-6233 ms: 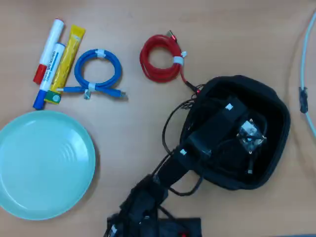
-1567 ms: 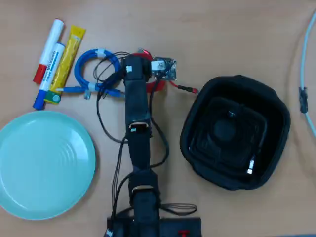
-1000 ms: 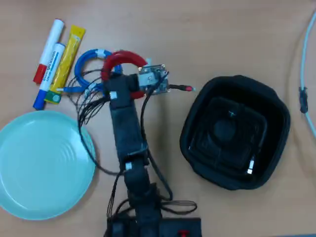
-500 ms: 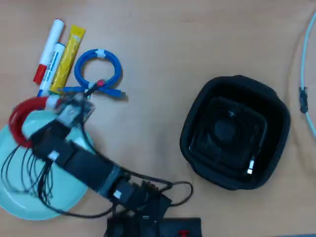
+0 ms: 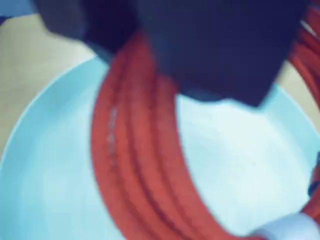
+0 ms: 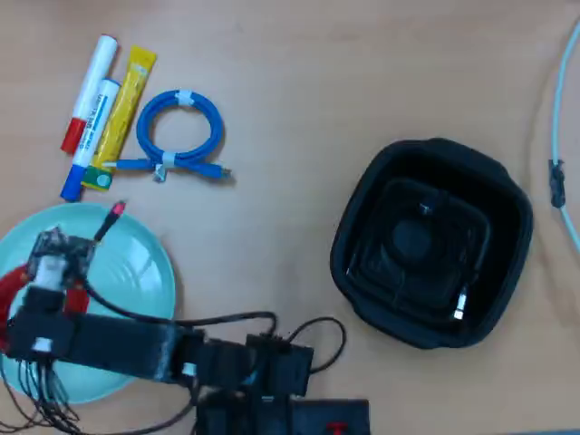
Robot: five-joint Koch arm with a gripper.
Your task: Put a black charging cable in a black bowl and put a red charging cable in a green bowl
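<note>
Tan tabletop (image 6: 299, 54) bears green bowl (image 6: 145, 272); jaws clamped on red charging cable (image 5: 135, 165) above it.

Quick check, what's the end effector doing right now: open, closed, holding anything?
End effector: closed on the red charging cable, held over the green bowl; not released yet.

Three coiled cables: one red (image 6: 11, 288), one blue (image 6: 179, 130), one black (image 6: 426, 263). Two bowls: one green (image 6: 136, 272), one black (image 6: 507, 195). Two markers (image 6: 88, 82) (image 6: 91, 136) and one yellow packet (image 6: 127, 104).
</note>
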